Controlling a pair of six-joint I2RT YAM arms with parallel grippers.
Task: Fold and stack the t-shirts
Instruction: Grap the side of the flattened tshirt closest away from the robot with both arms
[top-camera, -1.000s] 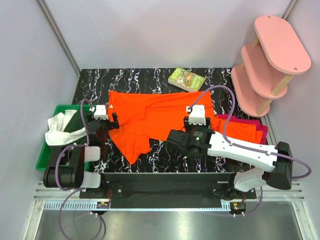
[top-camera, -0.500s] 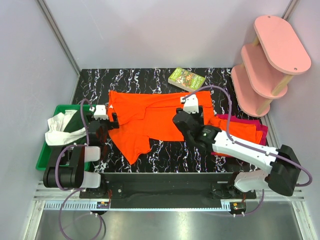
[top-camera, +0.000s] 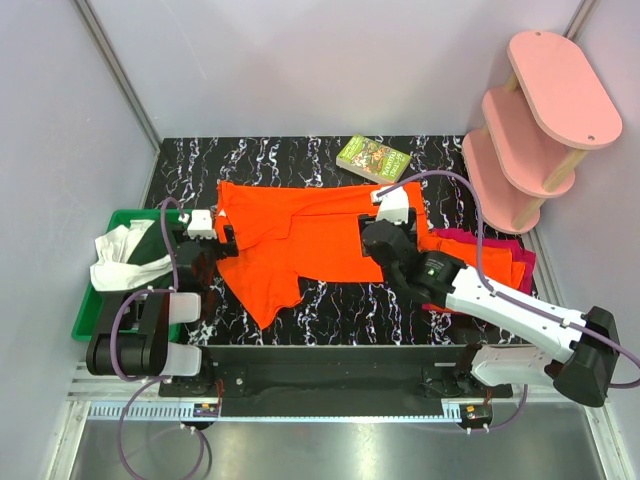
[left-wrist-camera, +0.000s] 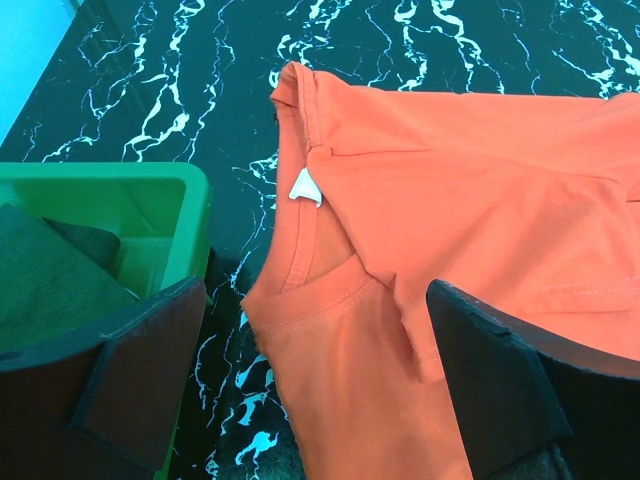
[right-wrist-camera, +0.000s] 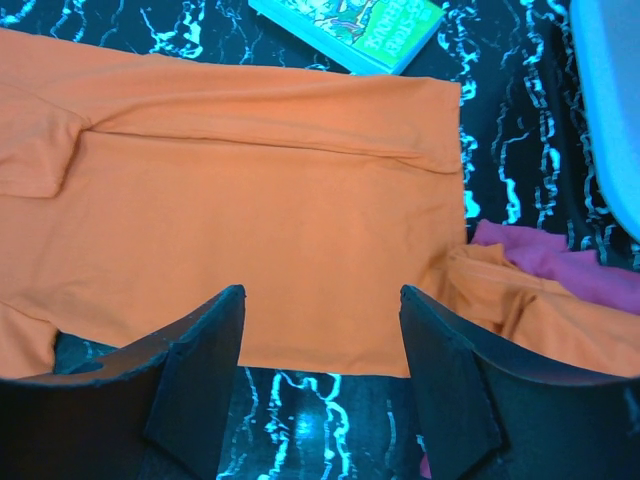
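Since the earlier frame the right arm has swung toward 3 o'clock, uncovering more of the shirt's 6 o'clock edge, and the right jaws have spread wider. Left arm, shirt and stack are unchanged.

Hidden or cut off:
- Stack: the right arm crosses its 6 o'clock side. One orange layer on one magenta layer shows; further layers cannot be counted.
- Bin: the left arm covers its 3 o'clock side. It holds white cloth and a dark item that cannot be identified.
- Book: cut off by the top edge in the right wrist view.

Counts: spread shirt, 1; stack, 1; book, 1; bin, 1; shelf, 1, with three tiers.

Jaws:
- Left jaws: spread wide, empty, low over the collar and its white label at the shirt's 9 o'clock end.
- Right jaws: spread, empty, above the shirt's 3 o'clock end.

Location: the shirt lies at the centre of the counter, the stack at 3 o'clock.
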